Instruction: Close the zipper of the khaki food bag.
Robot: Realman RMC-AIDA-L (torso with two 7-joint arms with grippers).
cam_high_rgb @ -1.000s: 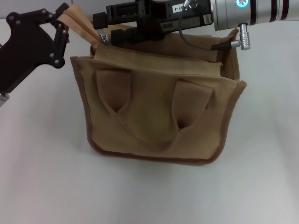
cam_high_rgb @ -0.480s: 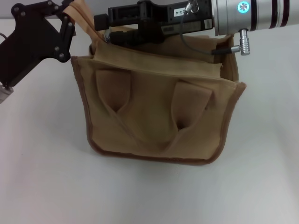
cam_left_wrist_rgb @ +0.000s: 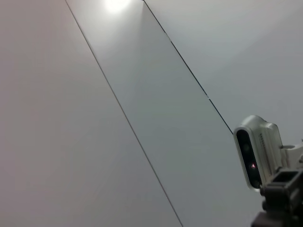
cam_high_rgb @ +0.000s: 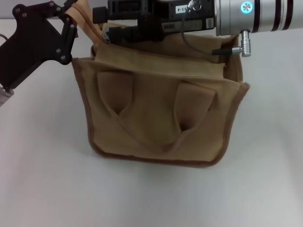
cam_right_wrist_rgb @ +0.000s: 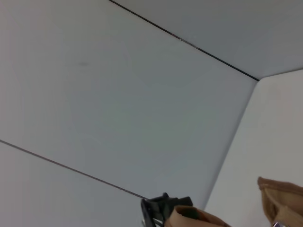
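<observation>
Head view, nearest: bare white counter [cam_high_rgb: 47,189] fills the foreground.
Bag: the khaki food bag [cam_high_rgb: 161,118] stands upright in the middle of the counter, its broad side facing the camera, brown piping round the edges.
Handle: one strap handle hangs down against the near face, its two ends sewn to it.
Top panel: a tan flap runs across the bag's upper edge; behind it the opening is mostly covered by the right arm.
Zipper: the zipper [cam_high_rgb: 105,37] shows only as a small silver pull tab at the bag's far left corner, just under the right arm's black tooling; the zip line itself is hidden.
End strap: a tan fabric strap [cam_high_rgb: 83,16] rises from that same corner up to the left gripper.
Left gripper: the left gripper [cam_high_rgb: 66,14], black linkage at the upper left, has its jaws pinching the end strap.
Right gripper: the right gripper [cam_high_rgb: 106,30] reaches in from the right over the bag's top, silver forearm and cable behind it; its jaws sit at the pull tab, open and not gripping it.
Left wrist view: only pale wall panels and a camera module [cam_left_wrist_rgb: 255,151].
Right wrist view: wall panels, with tan fabric at the frame's edge.
</observation>
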